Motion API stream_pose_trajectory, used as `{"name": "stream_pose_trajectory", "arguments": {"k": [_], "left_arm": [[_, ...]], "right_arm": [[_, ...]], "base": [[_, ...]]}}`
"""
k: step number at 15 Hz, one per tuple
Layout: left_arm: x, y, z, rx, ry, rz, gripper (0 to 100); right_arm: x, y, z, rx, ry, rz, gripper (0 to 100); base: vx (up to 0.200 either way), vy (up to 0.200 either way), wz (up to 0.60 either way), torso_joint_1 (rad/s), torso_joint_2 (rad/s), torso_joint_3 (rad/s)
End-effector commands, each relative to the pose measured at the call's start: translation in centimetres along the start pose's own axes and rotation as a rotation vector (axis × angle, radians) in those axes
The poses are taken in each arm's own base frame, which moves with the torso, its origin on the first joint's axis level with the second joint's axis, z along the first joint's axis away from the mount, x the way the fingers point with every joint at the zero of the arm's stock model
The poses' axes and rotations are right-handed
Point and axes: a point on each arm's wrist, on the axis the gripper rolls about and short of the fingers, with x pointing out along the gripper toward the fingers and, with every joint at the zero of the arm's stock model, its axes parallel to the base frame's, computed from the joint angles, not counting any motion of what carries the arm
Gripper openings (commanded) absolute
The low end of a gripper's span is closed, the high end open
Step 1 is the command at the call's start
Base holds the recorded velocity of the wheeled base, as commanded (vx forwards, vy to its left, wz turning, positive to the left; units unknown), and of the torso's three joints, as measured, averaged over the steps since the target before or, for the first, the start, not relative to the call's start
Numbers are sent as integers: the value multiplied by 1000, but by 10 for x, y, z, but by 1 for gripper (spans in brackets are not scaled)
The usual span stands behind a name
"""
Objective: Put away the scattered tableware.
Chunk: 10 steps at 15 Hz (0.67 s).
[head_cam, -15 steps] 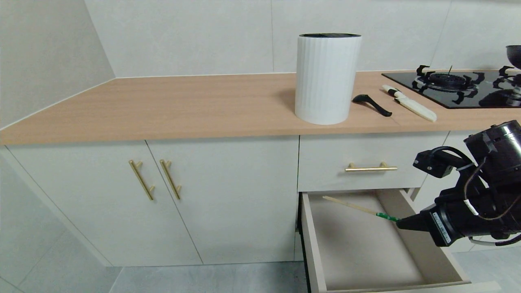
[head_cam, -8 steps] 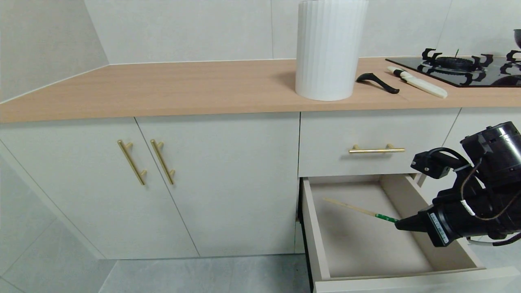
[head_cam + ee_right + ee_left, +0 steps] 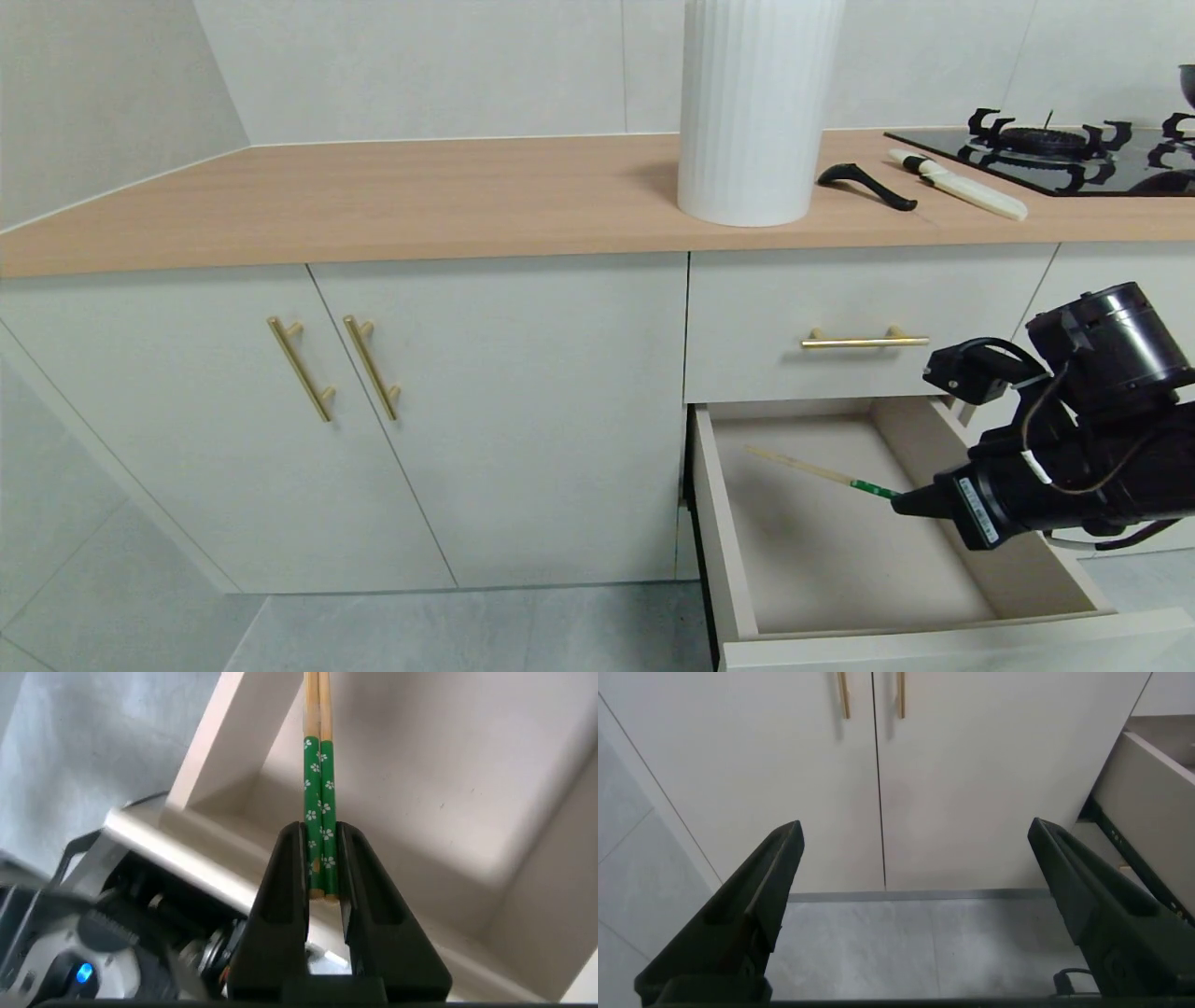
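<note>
The right pincer (image 3: 902, 504) is clamped narrow on the green-patterned end of a pair of chopsticks (image 3: 810, 471). They jut out ahead of its tips, over the floor of the open drawer (image 3: 717, 532) beneath it. Well above it on the counter (image 3: 420, 201) lie a black spoon (image 3: 864, 184) and a white knife (image 3: 960, 186), beside a white ribbed container (image 3: 756, 112). The left pincer (image 3: 915, 835) stands wide and empty, facing the cabinet doors (image 3: 971, 775).
</note>
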Motion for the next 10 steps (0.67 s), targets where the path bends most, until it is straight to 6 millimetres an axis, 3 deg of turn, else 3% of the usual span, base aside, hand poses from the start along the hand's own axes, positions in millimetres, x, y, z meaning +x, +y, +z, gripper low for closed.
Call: {"name": "stream_pose_trajectory", "arguments": {"k": [1, 5, 6, 7, 8, 10], "left_arm": [[0, 0, 0, 0, 0, 0, 100], [0, 0, 0, 0, 0, 0, 100], [0, 0, 0, 0, 0, 0, 100], [0, 0, 0, 0, 0, 0, 100], [0, 0, 0, 0, 0, 0, 100], [0, 0, 0, 0, 0, 0, 100]], "right_arm": [[37, -7, -1, 11, 76, -67, 0], [90, -16, 7, 136, 12, -130, 0], [90, -16, 7, 136, 12, -130, 0], [120, -14, 2, 151, 12, -164, 0], [128, -14, 0, 157, 12, -175, 0], [163, -5, -2, 221, -38, -195, 0]], "base": [[0, 0, 0, 0, 0, 0], [0, 0, 0, 0, 0, 0], [0, 0, 0, 0, 0, 0], [0, 0, 0, 0, 0, 0], [0, 0, 0, 0, 0, 0], [0, 0, 0, 0, 0, 0]]}}
